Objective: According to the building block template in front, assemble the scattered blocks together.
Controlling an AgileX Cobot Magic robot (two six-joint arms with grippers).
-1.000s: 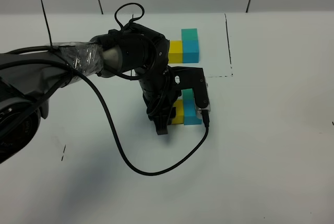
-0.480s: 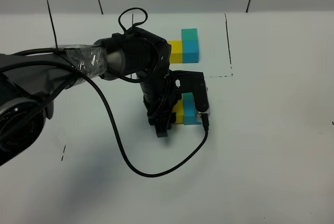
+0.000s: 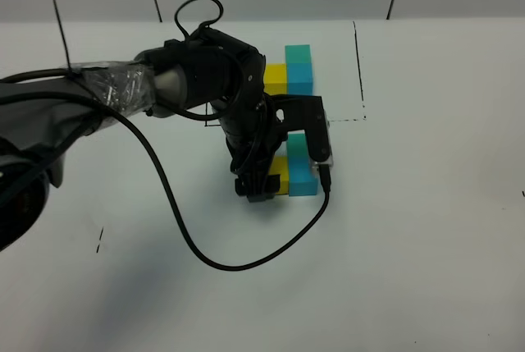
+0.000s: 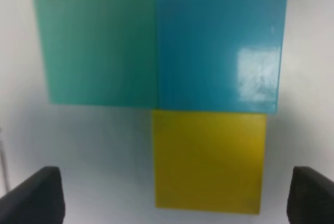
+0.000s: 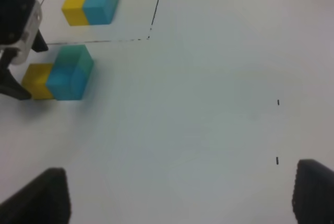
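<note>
The building block template is an L of yellow (image 3: 276, 75), blue (image 3: 300, 83) and teal-green (image 3: 298, 54) cubes inside a thin black frame (image 3: 359, 65). The scattered blocks stand joined in front of it: yellow (image 3: 281, 173), sky-blue (image 3: 303, 180), teal-green (image 3: 297, 145). My left gripper (image 3: 261, 178) hangs right beside them, open and empty. The left wrist view shows teal-green (image 4: 102, 44), blue (image 4: 219, 46) and yellow (image 4: 209, 158) touching, with the fingertips (image 4: 36, 195) wide apart. My right gripper (image 5: 177, 195) is open and empty, far from the blocks (image 5: 65, 84).
A black cable (image 3: 246, 266) loops over the white table (image 3: 426, 229) in front of the left arm. Short black marks (image 5: 277, 102) dot the table on the right. The template also shows in the right wrist view (image 5: 99, 6).
My left arm has shifted slightly toward the far side above the joined blocks. The blocks have kept their places.
</note>
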